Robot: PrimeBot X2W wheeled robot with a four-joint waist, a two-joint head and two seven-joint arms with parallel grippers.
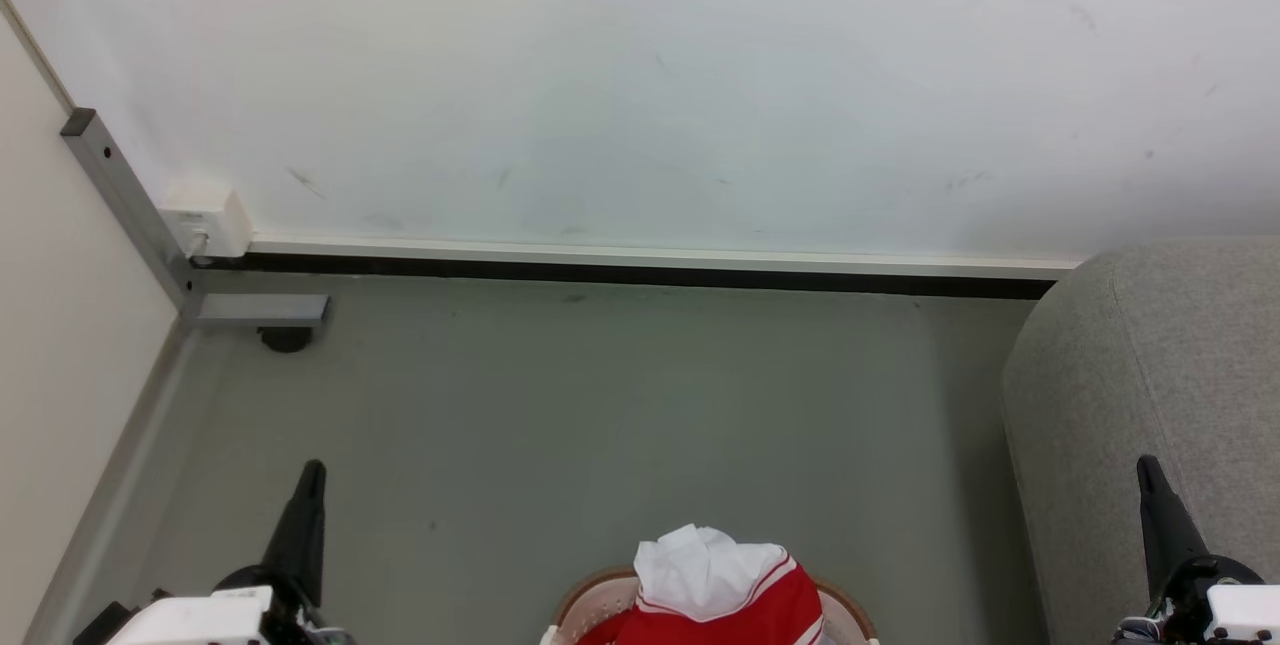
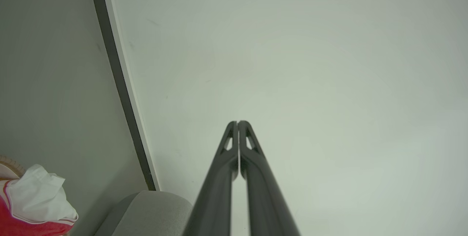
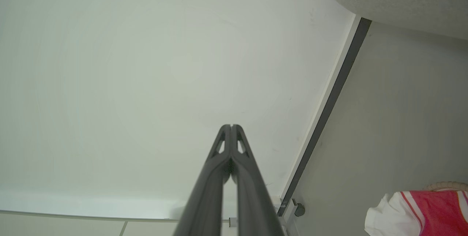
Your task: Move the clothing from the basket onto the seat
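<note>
Where the head view meets its lower edge, the clothing is seen heaped in the basket, red with a white hood on top; it lies between the left gripper and the right gripper, well apart from each; both pairs of fingers are pressed together on nothing; the seat is set just beside the right gripper; grey floor is spread beyond, then a dark skirting, a metal post at the left corner, and the wall.
</note>
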